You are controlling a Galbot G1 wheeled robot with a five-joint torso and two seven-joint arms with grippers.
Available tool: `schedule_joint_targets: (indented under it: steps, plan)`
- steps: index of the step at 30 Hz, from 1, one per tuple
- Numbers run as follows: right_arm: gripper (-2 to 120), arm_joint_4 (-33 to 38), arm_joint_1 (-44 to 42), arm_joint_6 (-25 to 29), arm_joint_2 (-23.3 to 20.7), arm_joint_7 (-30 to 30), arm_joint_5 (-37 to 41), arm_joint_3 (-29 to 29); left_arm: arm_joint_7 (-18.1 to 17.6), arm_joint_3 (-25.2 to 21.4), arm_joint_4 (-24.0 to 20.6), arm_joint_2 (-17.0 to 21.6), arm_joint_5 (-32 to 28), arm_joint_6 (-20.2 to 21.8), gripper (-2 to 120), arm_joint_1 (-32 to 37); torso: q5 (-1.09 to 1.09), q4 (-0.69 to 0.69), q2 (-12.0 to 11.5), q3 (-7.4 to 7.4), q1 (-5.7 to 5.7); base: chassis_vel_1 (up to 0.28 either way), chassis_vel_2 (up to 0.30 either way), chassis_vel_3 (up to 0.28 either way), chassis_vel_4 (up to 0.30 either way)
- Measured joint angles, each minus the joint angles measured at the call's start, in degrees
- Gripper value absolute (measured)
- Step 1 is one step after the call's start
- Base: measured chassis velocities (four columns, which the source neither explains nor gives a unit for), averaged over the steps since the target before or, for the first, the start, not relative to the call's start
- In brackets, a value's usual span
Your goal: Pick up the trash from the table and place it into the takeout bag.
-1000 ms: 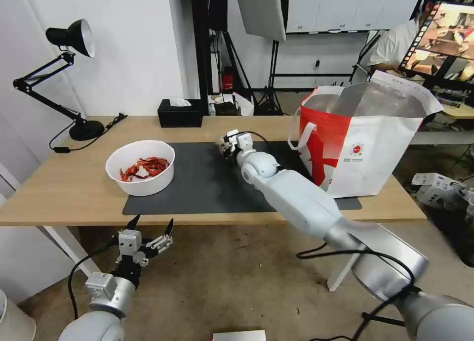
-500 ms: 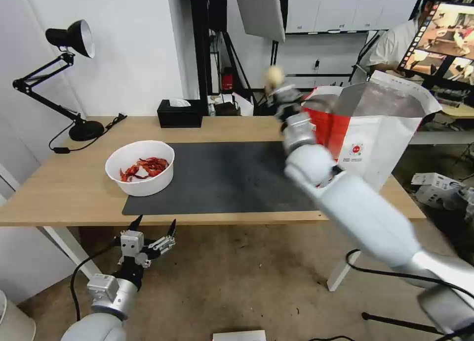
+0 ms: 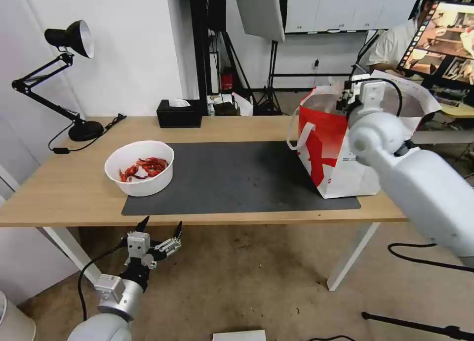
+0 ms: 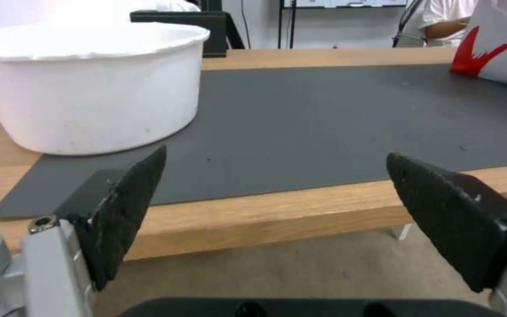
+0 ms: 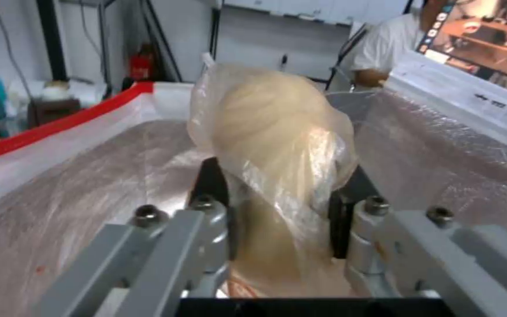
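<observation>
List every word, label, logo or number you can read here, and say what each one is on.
None can be read.
Takeout bag: a small round red logo on the white side, too small to read.
Takeout bag's folded-out top flap: a line of black print, too blurred to read.
Whiteboard behind: faint marks, illegible.
</observation>
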Motion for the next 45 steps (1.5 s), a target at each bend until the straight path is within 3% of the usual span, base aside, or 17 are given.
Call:
schedule_joint_targets:
  steps: [5,15,20,23,24,28,30,32,33,36,40,42,45]
  plan:
    - [47,0.44,0.77,-1.22,-0.06,-0.40,0.46,-1.09,-0.72,0.09,-0.11,-0.16,0.02,0.00,100,0.03,0.00,0.00,0.00,0.00,0.00,0.000,0.000,0.000,0.000]
    - [88,0.54,1.19,-0.26,1.33,1.31,0.22,-2.00,-1.12,-0.03,-0.44,-0.13,0.02,0.01,100,0.52,0.00,0.01,0.00,0.00,0.00,0.000,0.000,0.000,0.000]
    - [98,1.70,0.18,1.49,0.93,1.14,0.20,-1.47,-1.12,-0.03,-0.64,-0.16,0.04,0.01,100,0.56,0.00,0.01,0.00,0.00,0.00,0.000,0.000,0.000,0.000]
    - [100,5.10,-3.17,9.24,-0.46,-2.83,0.80,1.10,-1.13,-0.16,-0.99,0.00,0.02,0.01,100,0.50,0.00,0.01,0.00,0.00,0.00,0.000,0.000,0.000,0.000]
    - [100,5.10,-3.17,9.24,-0.46,-2.83,0.80,1.10,-1.13,-0.16,-0.99,0.00,0.02,0.01,100,0.50,0.00,0.01,0.00,0.00,0.00,0.000,0.000,0.000,0.000]
    - [100,14.78,-13.41,21.13,-3.64,-9.88,1.20,5.96,-1.14,-0.63,-1.63,-0.05,-0.14,0.02,100,0.47,-0.01,0.00,0.01,0.00,0.00,0.000,0.000,0.000,0.000]
    - [100,15.80,-14.64,22.20,-3.90,-10.64,1.14,6.47,-1.14,-0.67,-1.65,-0.08,-0.15,0.00,100,0.48,-0.01,0.00,0.00,0.00,0.00,0.000,0.000,0.000,0.000]
    - [100,21.66,-23.06,29.50,-4.94,-15.29,-1.03,7.81,-1.12,-1.60,-2.40,-0.96,-0.10,-0.84,100,1.48,0.00,-0.04,0.00,-0.01,0.00,0.000,0.000,0.000,0.000]
    - [100,21.66,-23.06,29.50,-4.94,-15.29,-1.03,7.81,-1.12,-1.60,-2.40,-0.96,-0.10,-0.84,100,1.48,0.00,-0.04,0.00,-0.01,0.00,0.000,0.000,0.000,0.000]
    - [100,23.28,-29.83,36.22,-3.75,-19.88,-6.10,7.08,-1.11,-3.55,-3.83,-2.98,0.47,-1.89,100,4.33,0.02,0.06,0.00,0.00,0.00,0.000,0.000,0.000,0.000]
    - [100,24.27,-36.89,41.75,-2.85,-22.66,-11.20,7.43,-1.08,-4.05,-4.07,-3.56,0.86,-2.09,100,4.83,-0.01,0.02,0.01,-0.01,0.00,0.000,0.000,0.000,0.000]
    - [100,23.69,-44.75,46.95,-1.41,-24.96,-18.83,9.03,-1.01,-4.24,-3.98,-3.73,1.17,-2.30,100,5.27,-0.01,-0.01,0.01,-0.01,0.00,0.000,0.000,0.000,0.000]
    - [100,22.82,-50.46,49.21,0.21,-25.42,-23.33,10.08,-1.01,-4.36,-3.74,-3.80,1.41,-2.40,100,5.60,0.01,0.01,0.00,0.00,0.00,0.000,0.000,0.000,0.000]
